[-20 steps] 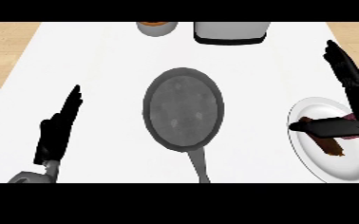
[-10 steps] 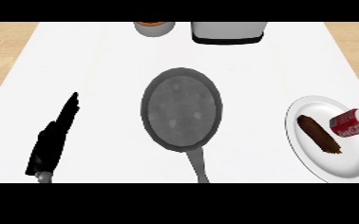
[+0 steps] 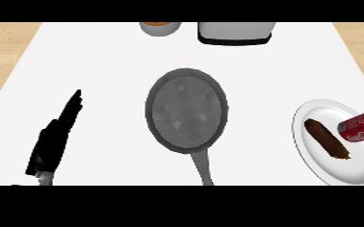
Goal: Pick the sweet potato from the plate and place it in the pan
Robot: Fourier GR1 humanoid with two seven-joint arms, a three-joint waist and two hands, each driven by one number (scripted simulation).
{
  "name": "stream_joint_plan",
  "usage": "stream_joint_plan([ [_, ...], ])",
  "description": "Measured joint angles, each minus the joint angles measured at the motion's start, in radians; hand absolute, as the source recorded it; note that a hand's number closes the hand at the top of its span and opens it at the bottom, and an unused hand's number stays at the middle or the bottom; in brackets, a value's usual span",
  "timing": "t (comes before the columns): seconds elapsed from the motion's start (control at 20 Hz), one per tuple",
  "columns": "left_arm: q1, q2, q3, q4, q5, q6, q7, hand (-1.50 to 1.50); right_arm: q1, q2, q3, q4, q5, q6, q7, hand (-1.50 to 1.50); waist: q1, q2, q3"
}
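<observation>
White counter [image 3: 99,62], tan wood [image 3: 14,33] at corners

Pan [image 3: 186,110] at centre of tabletop [image 3: 107,67], handle pointing to the near edge. Plate [image 3: 316,166] right of pan, well apart, at the view's right edge. Sweet potato [image 3: 327,138] on plate; can [image 3: 353,129] just right of it, also on plate, cut by the view's edge. Far edge: small container [image 3: 159,27] behind pan, boxy appliance [image 3: 235,32] to its right. Left hand [image 3: 55,137] near-left of pan, apart from it
</observation>
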Motion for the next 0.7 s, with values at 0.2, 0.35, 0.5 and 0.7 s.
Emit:
stream_joint_plan([
  [0.2, 0.008, -0.006, 0.002, -0.005, -0.013, -0.01, -0.001, 0.0, -0.062, 0.005, 0.102, -0.062, 0.05, 0.091, 0.138, -1.5, 0.007, 0.001, 0.0],
  [0.35, 0.011, -0.011, 0.019, -0.002, -0.018, -0.023, -0.005, 0.0, -0.099, 0.033, 0.16, -0.091, 0.095, 0.144, 0.236, -1.5, 0.006, 0.001, 0.0],
  [0.5, 0.014, -0.021, 0.018, -0.027, -0.036, -0.022, 0.018, 0.0, -0.147, 0.078, 0.226, -0.093, 0.138, 0.191, 0.334, -1.5, 0.007, 0.001, 0.0],
  [0.7, 0.035, -0.037, 0.027, -0.022, -0.045, -0.04, -0.007, 0.0, -0.21, 0.12, 0.282, -0.082, 0.175, 0.275, 0.439, -1.5, 0.008, 0.001, 0.001],
])
